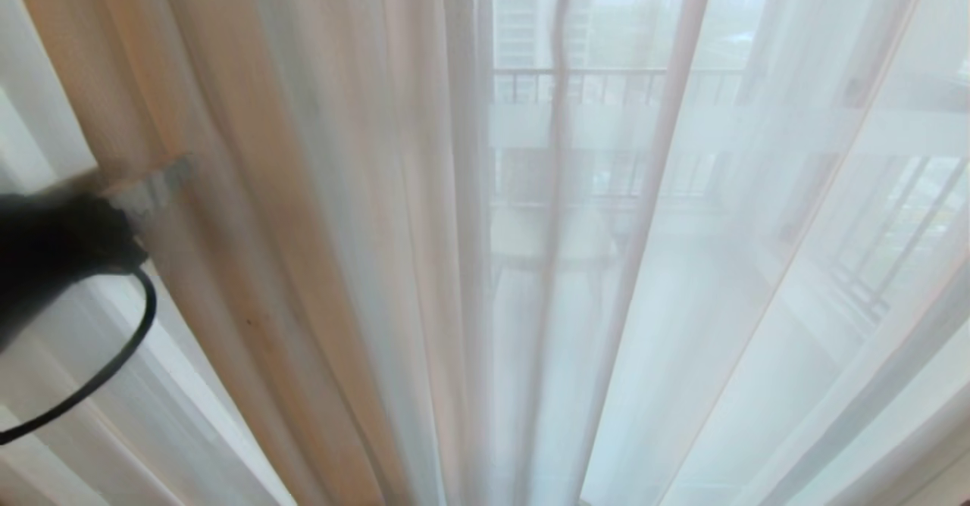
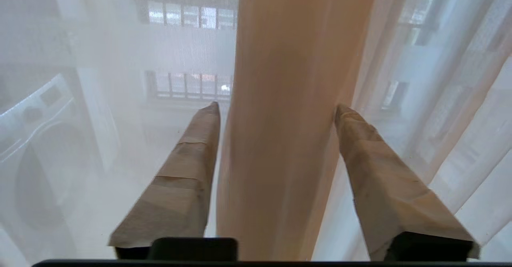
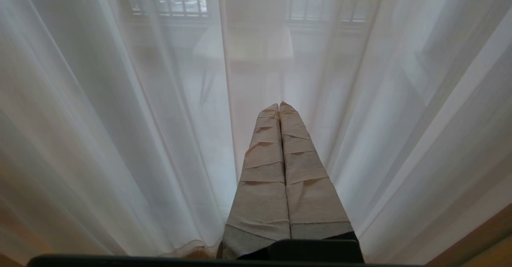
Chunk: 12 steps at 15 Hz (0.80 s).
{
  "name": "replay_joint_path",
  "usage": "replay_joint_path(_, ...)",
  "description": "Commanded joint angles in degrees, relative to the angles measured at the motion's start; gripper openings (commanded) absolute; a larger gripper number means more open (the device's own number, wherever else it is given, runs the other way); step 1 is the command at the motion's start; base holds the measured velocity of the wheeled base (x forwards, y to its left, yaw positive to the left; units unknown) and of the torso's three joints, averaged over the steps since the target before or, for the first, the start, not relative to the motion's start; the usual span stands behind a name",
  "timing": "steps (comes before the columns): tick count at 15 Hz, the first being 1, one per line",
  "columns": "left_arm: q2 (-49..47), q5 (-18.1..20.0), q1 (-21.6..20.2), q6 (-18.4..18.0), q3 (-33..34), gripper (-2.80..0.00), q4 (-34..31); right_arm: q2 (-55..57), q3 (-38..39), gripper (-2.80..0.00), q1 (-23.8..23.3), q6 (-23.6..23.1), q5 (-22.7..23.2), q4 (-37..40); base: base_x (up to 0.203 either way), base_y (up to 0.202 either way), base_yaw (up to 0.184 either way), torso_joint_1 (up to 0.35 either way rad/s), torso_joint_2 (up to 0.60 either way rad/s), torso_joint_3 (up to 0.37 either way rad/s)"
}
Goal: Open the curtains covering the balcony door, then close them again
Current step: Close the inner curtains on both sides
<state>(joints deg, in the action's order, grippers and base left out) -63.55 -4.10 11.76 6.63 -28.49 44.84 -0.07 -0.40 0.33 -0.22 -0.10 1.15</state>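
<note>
The left gripper [image 2: 276, 107], its tape-wrapped fingers [image 2: 184, 179] set partly apart, straddles a thick beige fold of the tall pleated curtains [image 2: 284, 119] drawn over the balcony door, neither finger visibly pressing it, while the right gripper [image 3: 279, 106] rests fully closed and empty before the sheers.

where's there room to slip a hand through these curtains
Little bare room. In the head view the sheers hang flatter and thinner toward the right, with the balcony railing showing through; that is the loosest stretch. On the left it is crowded: bunched beige folds, with the left hand straddling one fold. The right hand is shut before sheers.
</note>
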Motion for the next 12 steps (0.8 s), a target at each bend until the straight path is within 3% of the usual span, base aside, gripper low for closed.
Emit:
replay_joint_path(1,2.9,0.07,-0.01,0.06,0.54,-2.8,-1.58,0.07,-0.03,-2.8,0.02,-0.04,0.01,0.01,0.0,0.0,0.0,0.0,0.0,0.0)
replay_joint_path(12,6.49,-0.21,-0.25,0.07,7.27,-2.8,-3.13,0.07,0.05,-2.8,0.02,-0.04,0.01,0.0,0.0,0.0,0.0,0.0,0.0,0.0)
